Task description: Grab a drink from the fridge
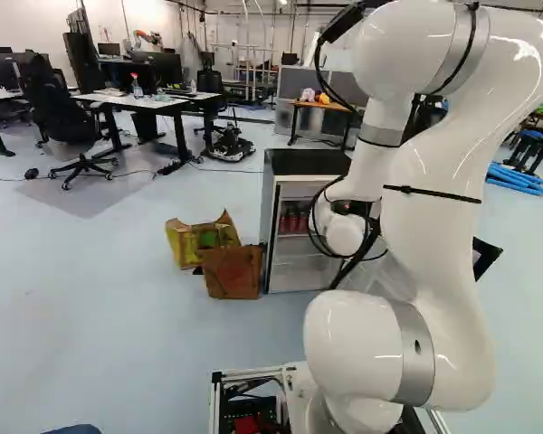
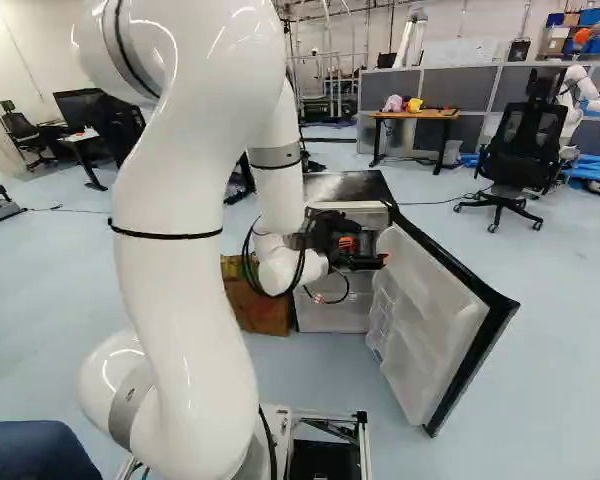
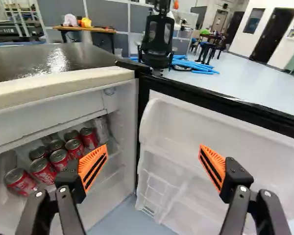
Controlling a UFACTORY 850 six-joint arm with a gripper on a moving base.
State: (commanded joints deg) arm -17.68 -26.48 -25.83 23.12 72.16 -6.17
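Red cans (image 3: 60, 156) in sight, folks, huddled on a shelf inside the fridge (image 1: 308, 163), which stands just right of the middle in the left base view! The door (image 2: 420, 330) swings wide at the lower right of the right base view, so we'd call the opening stage done. Our claw (image 3: 153, 164) is at the fridge's mouth, spread wide, orange pads (image 3: 93, 168) well apart and nothing pinched between them; the cans sit beyond the finger farther from the door. We judge ourselves about halfway: lining up, reaching in, closing on one can and bringing it out all remain.
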